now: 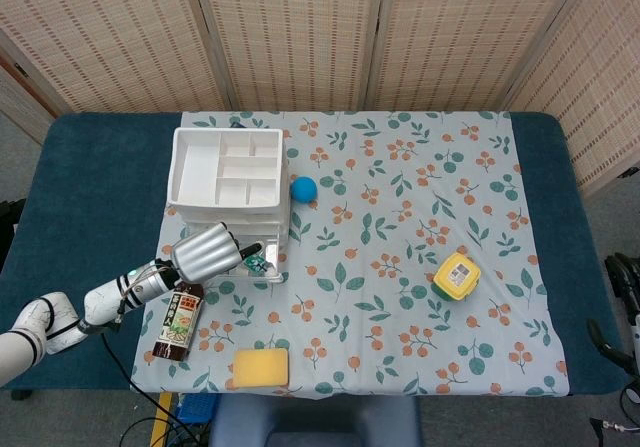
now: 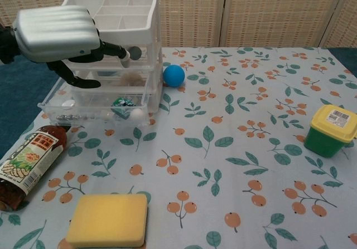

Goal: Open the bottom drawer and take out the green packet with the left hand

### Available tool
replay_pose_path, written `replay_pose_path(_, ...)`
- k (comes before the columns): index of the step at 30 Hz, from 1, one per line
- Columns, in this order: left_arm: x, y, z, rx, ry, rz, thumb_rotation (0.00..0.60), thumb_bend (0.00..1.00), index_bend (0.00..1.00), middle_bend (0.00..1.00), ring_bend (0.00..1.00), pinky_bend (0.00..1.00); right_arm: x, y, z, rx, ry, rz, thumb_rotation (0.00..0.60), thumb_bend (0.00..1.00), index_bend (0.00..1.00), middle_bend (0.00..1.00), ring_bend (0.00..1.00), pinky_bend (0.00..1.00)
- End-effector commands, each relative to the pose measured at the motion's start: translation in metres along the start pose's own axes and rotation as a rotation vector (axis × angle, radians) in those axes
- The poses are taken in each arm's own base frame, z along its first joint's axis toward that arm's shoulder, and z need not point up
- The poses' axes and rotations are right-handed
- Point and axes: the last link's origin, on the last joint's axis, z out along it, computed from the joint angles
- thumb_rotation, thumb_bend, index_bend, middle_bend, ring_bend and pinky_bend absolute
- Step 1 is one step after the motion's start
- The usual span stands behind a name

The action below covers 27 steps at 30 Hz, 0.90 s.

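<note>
The green packet (image 2: 122, 105) lies in the pulled-out bottom drawer (image 2: 61, 114), near its right front — opening done, taking-out not — with my left hand (image 2: 58, 34) poised above, fingers spread, holding nothing.

A big blue table (image 1: 90, 187) is sitting under a cloth (image 1: 400, 297) with leaves and orange berries. Woven tan screens (image 1: 300, 37) are standing behind it.

- We see the drawer (image 2: 83, 112), clear plastic, lowest in the white unit, pulled out toward the near side.
- We see the packet (image 2: 121, 105), green, lying inside it near the front right corner.
</note>
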Motion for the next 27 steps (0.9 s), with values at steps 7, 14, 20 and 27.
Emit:
replay_pose_path(7, -0.008, 0.004, 0.012, -0.041, -0.017, 0.027, 0.600, 0.28, 0.32, 0.89, 1.00, 1.00, -0.002, 0.002, -0.003, -0.017, -0.007, 0.000, 0.600, 0.36, 0.00, 0.07, 0.00, 0.00)
replay_pose_path(14, -0.011, 0.005, 0.019, -0.079, -0.044, 0.064, 0.600, 0.28, 0.32, 0.89, 1.00, 1.00, -0.003, 0.003, -0.005, -0.025, -0.012, 0.001, 0.600, 0.36, 0.00, 0.07, 0.00, 0.00)
replay_pose_path(20, -0.015, 0.004, 0.022, -0.090, -0.069, 0.078, 0.600, 0.28, 0.32, 0.89, 1.00, 1.00, -0.004, 0.003, -0.004, -0.029, -0.016, 0.000, 0.600, 0.36, 0.00, 0.07, 0.00, 0.00)
replay_pose_path(27, -0.020, 0.006, 0.021, -0.096, -0.090, 0.066, 0.600, 0.28, 0.32, 0.89, 1.00, 1.00, -0.005, 0.002, -0.003, -0.029, -0.020, -0.001, 0.600, 0.36, 0.00, 0.07, 0.00, 0.00)
